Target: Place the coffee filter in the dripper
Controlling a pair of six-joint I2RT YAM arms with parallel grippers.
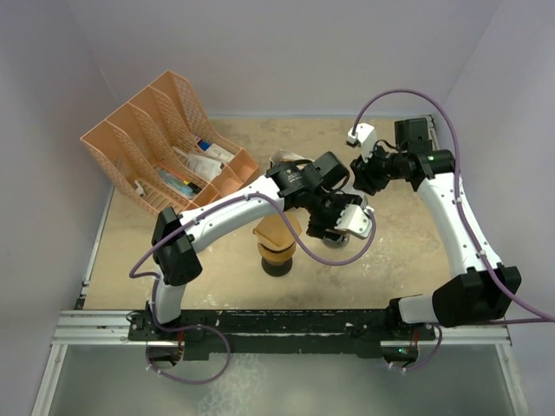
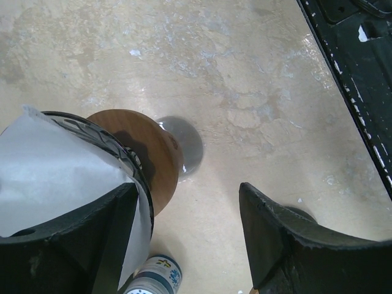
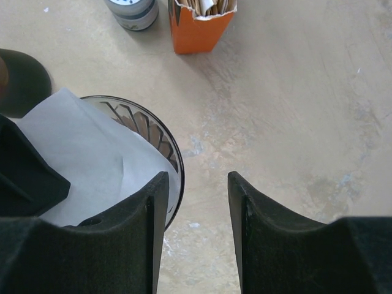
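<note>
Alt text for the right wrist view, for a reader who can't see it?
A white paper filter sits in a ribbed glass dripper at left, just beyond the open right gripper. On the beige table farther off stand an orange box and a small jar.

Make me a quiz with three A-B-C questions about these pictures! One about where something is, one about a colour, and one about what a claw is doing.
1. Where is the white paper filter?
A) in the glass dripper
B) in the pink rack
C) lying flat on the table

2. What colour is the little box beside the can?
A) blue
B) orange
C) green

3. How is the right claw?
A) shut on the filter
B) shut on the can
C) open, holding nothing

Answers:
1 A: the paper sits inside the glass rim and sticks out over one side.
2 B: its walls are bright orange.
3 C: its two fingers stand apart with nothing between them.
</note>
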